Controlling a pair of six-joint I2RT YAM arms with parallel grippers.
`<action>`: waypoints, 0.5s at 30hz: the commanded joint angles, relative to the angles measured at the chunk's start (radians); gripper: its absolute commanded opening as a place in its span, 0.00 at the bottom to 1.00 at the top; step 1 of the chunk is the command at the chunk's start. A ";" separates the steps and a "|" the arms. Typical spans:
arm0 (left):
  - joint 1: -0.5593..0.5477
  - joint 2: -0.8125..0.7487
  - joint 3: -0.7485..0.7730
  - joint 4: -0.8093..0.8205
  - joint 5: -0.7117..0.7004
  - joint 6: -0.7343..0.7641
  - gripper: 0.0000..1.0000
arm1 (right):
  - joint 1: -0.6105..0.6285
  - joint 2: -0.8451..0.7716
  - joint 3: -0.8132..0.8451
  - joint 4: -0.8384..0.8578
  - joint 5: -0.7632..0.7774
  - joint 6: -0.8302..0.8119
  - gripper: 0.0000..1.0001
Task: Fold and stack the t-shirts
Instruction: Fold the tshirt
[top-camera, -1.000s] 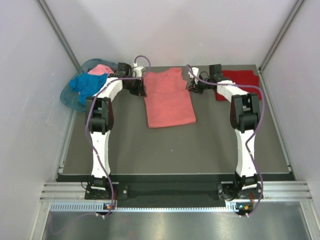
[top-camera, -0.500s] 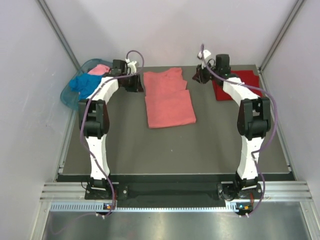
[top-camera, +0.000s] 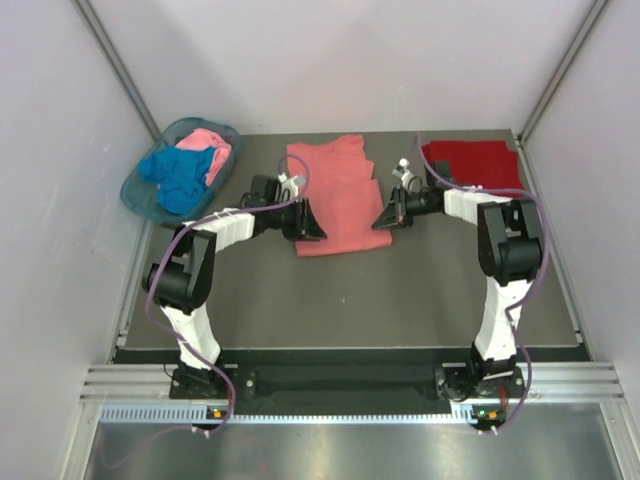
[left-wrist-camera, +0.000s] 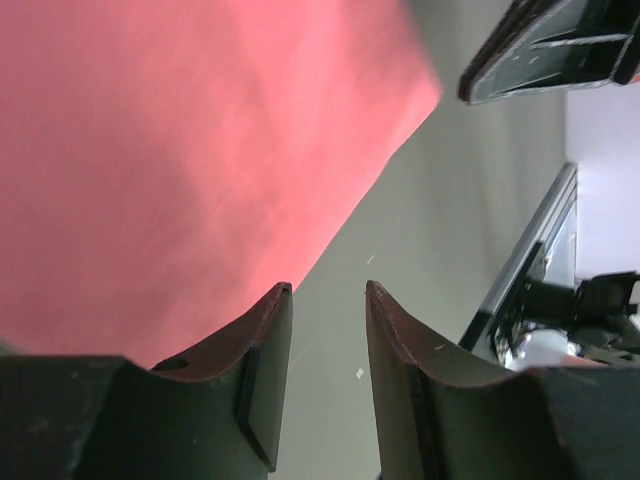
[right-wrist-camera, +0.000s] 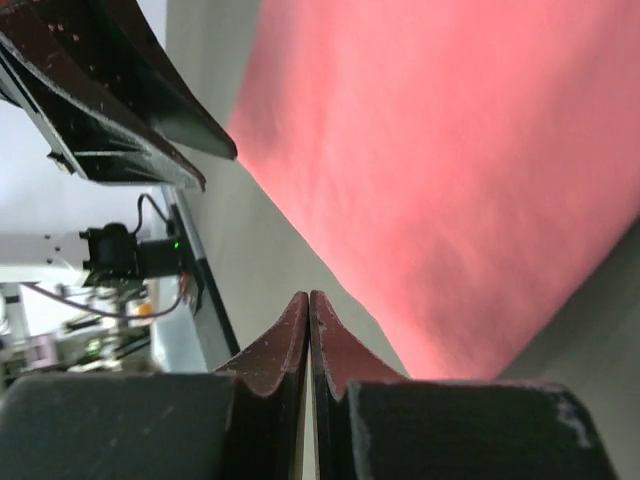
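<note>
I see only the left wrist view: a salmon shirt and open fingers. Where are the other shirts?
Observer: A dark red shirt lies at the far right corner of the table.
Operator: Any more?
Observer: A blue shirt and a pink shirt sit in the teal basket, far left.
Operator: And the right fingers?
Observer: Shut, empty, beside the right edge of the salmon shirt.

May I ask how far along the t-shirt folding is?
Done: dark red t-shirt folded, far right. In hand: salmon t-shirt, partly folded; left gripper and right gripper beside its near corners, gripping nothing. Left: blue t-shirt and pink t-shirt in the basket, then stacking.
</note>
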 joint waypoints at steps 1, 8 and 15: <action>0.017 -0.030 -0.095 0.140 -0.006 -0.059 0.40 | 0.008 0.037 -0.017 -0.096 -0.064 -0.070 0.00; 0.019 -0.005 -0.128 0.002 -0.092 0.009 0.40 | -0.003 0.105 -0.063 -0.162 -0.012 -0.147 0.00; 0.025 -0.016 -0.136 -0.105 -0.246 0.063 0.41 | -0.053 0.128 -0.080 -0.181 0.051 -0.167 0.00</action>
